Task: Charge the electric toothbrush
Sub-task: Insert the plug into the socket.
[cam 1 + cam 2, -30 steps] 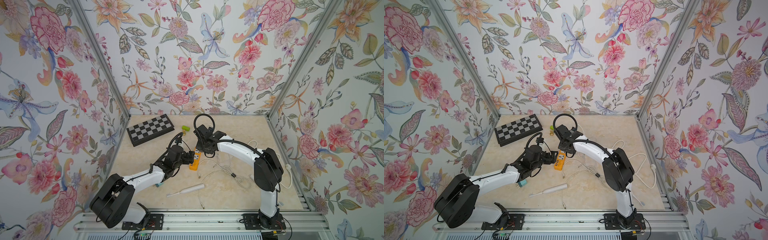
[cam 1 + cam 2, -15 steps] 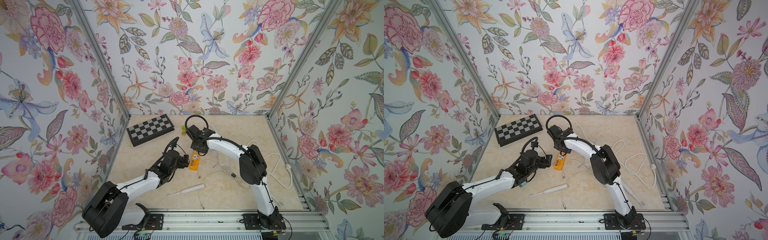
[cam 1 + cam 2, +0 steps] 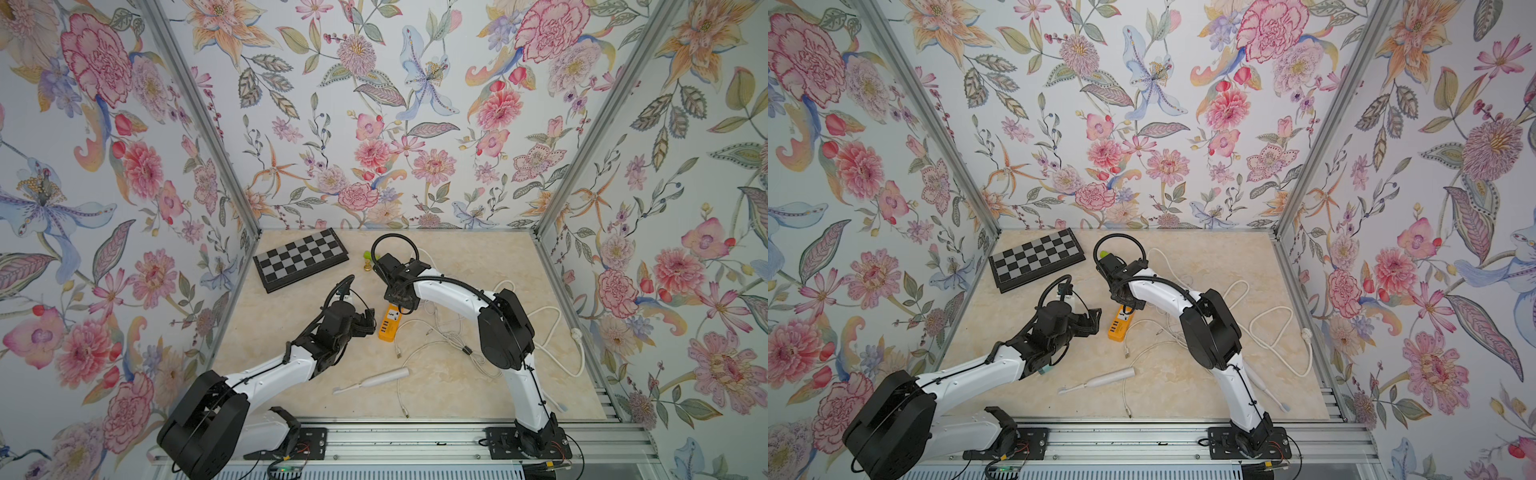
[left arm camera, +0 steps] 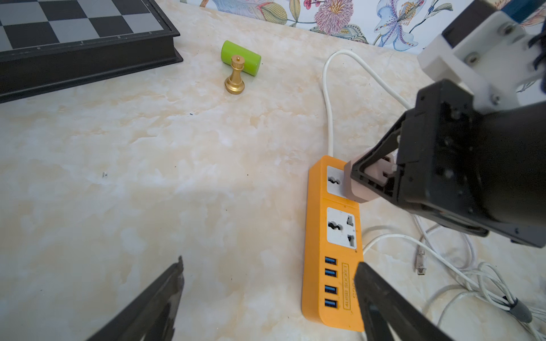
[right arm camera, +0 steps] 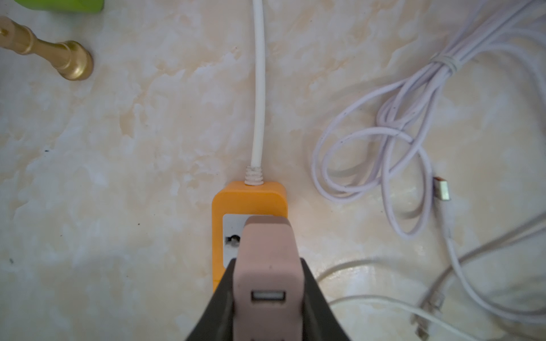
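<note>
Two pincers by orange power strip (image 3: pixel 390 323): right pincer (image 3: pixel 402 302) clamping pink adapter (image 5: pixel 267 254) at end socket, left pincer (image 4: pixel 269 265) spread wide, empty. Flat on table (image 3: pixel 291 332), toothbrush (image 3: pixel 372 380) well apart from both.

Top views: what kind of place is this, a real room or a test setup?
Probably a staged robot test booth: floral wallpaper panels between aluminium posts, a marble-look tabletop, and a metal rail carrying the left arm and right arm.
</note>
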Controlling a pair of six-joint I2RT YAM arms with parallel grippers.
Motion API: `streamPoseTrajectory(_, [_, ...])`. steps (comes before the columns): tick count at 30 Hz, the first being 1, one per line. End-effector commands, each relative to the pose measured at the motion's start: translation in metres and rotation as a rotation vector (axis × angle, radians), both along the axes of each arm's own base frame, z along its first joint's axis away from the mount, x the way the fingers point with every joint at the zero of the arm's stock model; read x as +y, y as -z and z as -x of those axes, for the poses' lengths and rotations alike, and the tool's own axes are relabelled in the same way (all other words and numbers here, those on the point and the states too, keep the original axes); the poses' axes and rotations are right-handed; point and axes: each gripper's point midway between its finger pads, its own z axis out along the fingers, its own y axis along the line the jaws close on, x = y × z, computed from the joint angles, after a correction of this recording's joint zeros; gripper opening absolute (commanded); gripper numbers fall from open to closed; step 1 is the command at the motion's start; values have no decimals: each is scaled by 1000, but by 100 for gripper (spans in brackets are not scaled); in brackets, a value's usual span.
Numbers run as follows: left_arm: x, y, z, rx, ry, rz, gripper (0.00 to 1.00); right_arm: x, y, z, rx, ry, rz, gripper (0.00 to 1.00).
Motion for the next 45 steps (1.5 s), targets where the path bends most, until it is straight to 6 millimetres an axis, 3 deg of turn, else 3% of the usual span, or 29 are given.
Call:
streamPoseTrajectory(1, [9,5,2,1,-15,-30,91,-17,6,10,30,40,60,0])
streamPoseTrajectory(6, [10,5,2,2,-12,-34,91,-7,24,9,82,15,47,0])
streamPoseTrajectory(12, [13,7,2,2,-21,-42,91,-5,63,15,166,33,64,0])
streamPoseTrajectory(21, [10,5,-2,3,-10,-34,91,5,76,12,174,-2,93,7])
streamPoseTrajectory(27, [5,3,-2,2,3,-8,91,17,38,-3,86,-60,65,23])
streamPoseTrajectory(36, [3,-7,-4,-15,7,0,90,12,-27,-5,-52,-124,69,69])
streamPoseTrajectory(41, [5,-8,-3,-19,3,-4,90,11,-70,4,-146,-211,51,80])
streamPoseTrajectory(45, [2,-12,-4,-22,22,-14,90,-18,-95,16,-205,-252,52,84])
